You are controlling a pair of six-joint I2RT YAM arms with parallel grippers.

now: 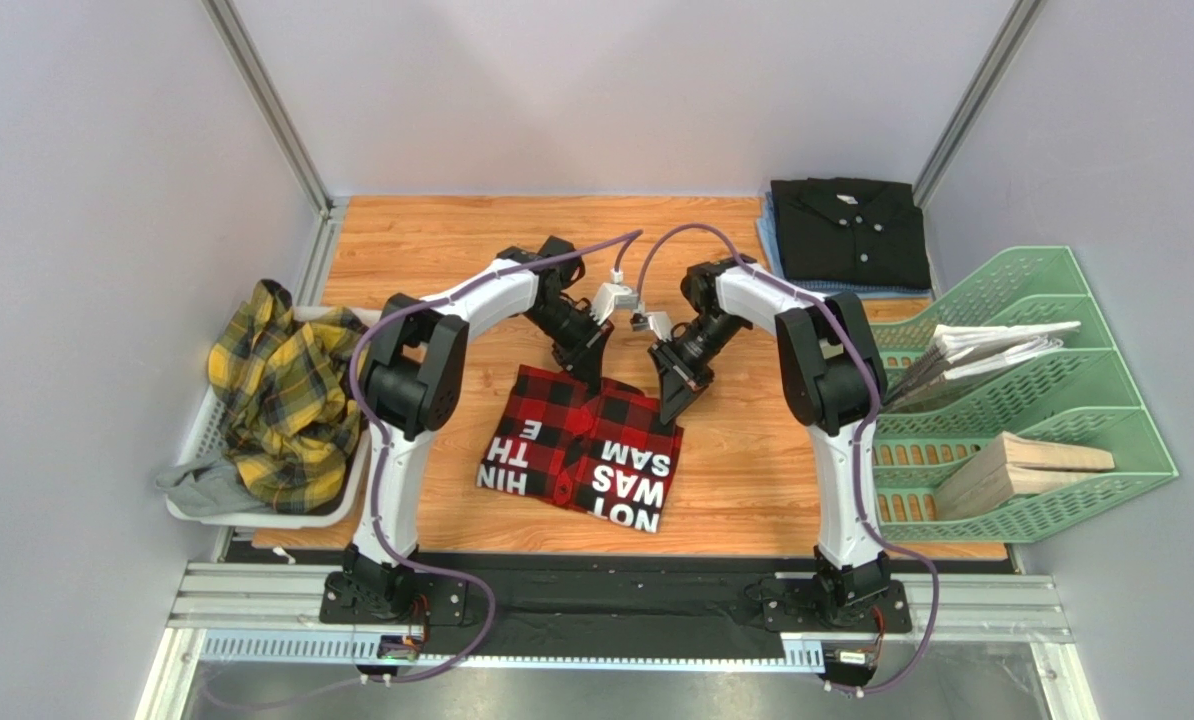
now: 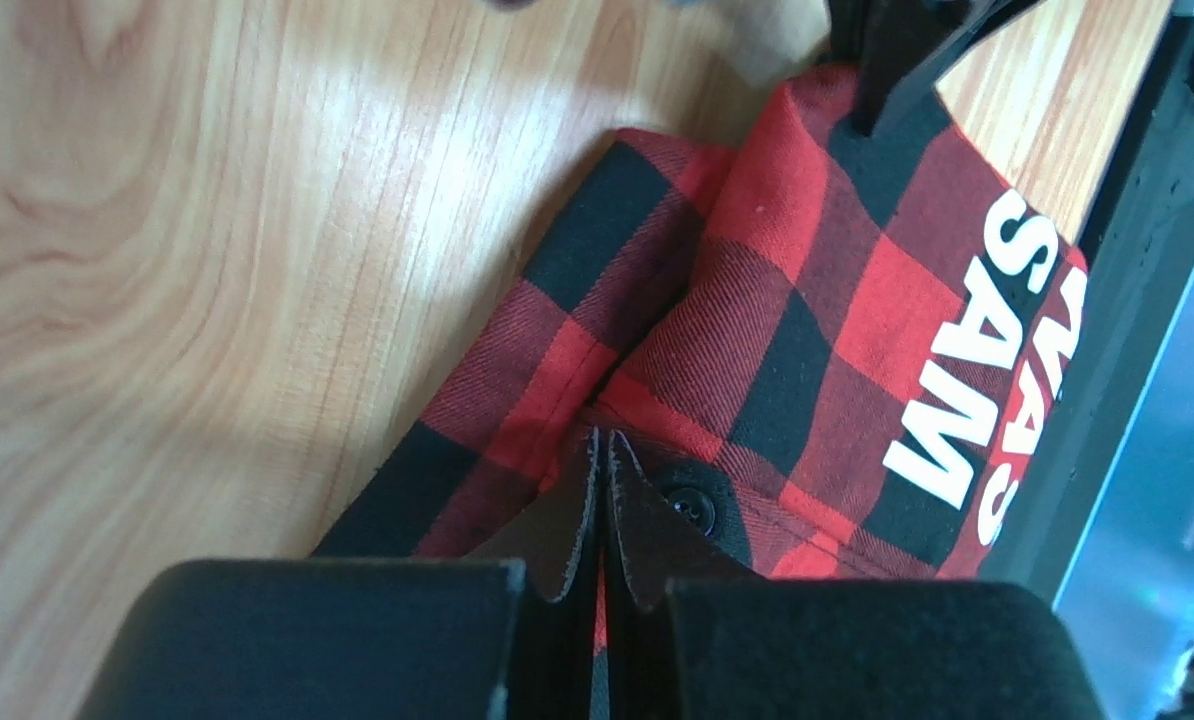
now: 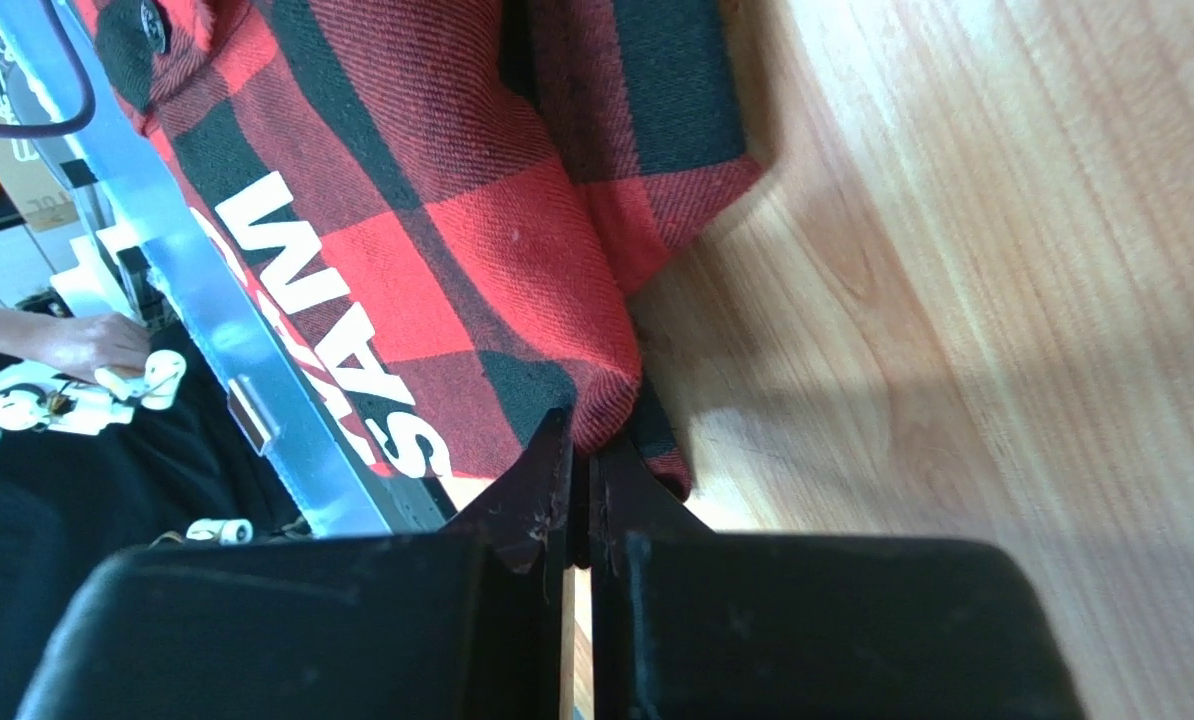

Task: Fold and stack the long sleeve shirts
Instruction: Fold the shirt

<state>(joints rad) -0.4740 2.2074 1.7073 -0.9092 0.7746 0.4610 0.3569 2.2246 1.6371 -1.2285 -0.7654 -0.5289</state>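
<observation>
The red-and-black check shirt (image 1: 581, 450) with white block letters lies partly folded in the middle of the wooden table. My left gripper (image 1: 585, 360) is shut on the shirt's far edge next to a black button (image 2: 689, 503), and red cloth shows between its fingertips (image 2: 605, 450). My right gripper (image 1: 666, 393) is shut on the far right edge of the same shirt (image 3: 453, 225), pinching the fold at its tips (image 3: 581, 450). The yellow-and-dark plaid shirt (image 1: 280, 393) lies crumpled in a basket at the left. The plain black shirt (image 1: 848, 233) sits folded at the back right.
A white basket (image 1: 198, 503) at the table's left edge holds the plaid shirt and a grey cloth (image 1: 205, 480). Green file racks (image 1: 1009, 390) with papers and a wooden block stand at the right. The black shirt rests on a folded blue shirt (image 1: 776, 255).
</observation>
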